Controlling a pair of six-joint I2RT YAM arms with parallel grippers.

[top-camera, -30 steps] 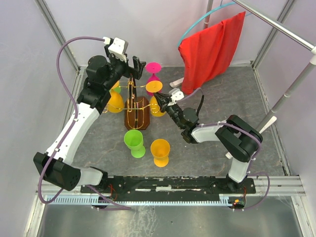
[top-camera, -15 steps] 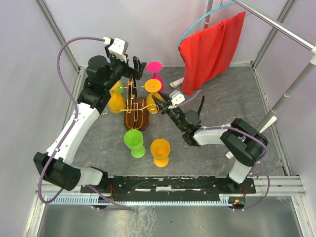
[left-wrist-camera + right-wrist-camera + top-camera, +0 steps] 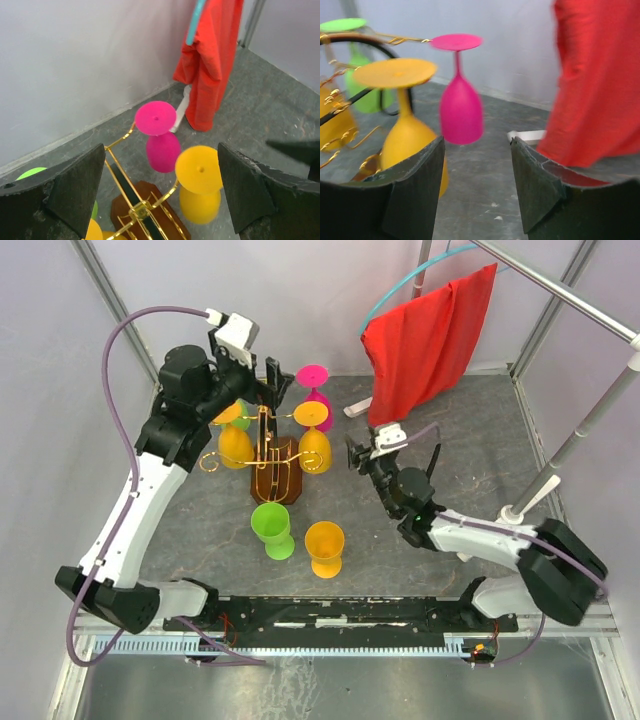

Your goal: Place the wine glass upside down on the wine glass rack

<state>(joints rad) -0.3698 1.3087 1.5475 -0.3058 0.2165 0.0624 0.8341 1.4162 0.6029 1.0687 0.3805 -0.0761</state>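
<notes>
The wine glass rack (image 3: pixel 276 478) has a dark brown base, and gold wire arms (image 3: pixel 120 145) spread from its post. An orange wine glass (image 3: pixel 315 448) hangs upside down on the right arm, foot up (image 3: pixel 200 170), and also shows in the right wrist view (image 3: pixel 410 145). My right gripper (image 3: pixel 362 454) is open and empty, just right of that glass and apart from it (image 3: pixel 477 142). My left gripper (image 3: pixel 270 382) hovers wide open above the rack's back, holding nothing (image 3: pixel 161 150).
A pink glass (image 3: pixel 314 392), a second orange glass (image 3: pixel 235 446) and a green one (image 3: pixel 238 416) also hang on the rack. A green glass (image 3: pixel 270 528) and an orange glass (image 3: pixel 325 545) stand on the table in front. A red cloth (image 3: pixel 430 335) hangs at the back right.
My right gripper has opened, let go of the orange glass now hanging on the rack, and drawn back to the right. The left arm has shifted slightly.
</notes>
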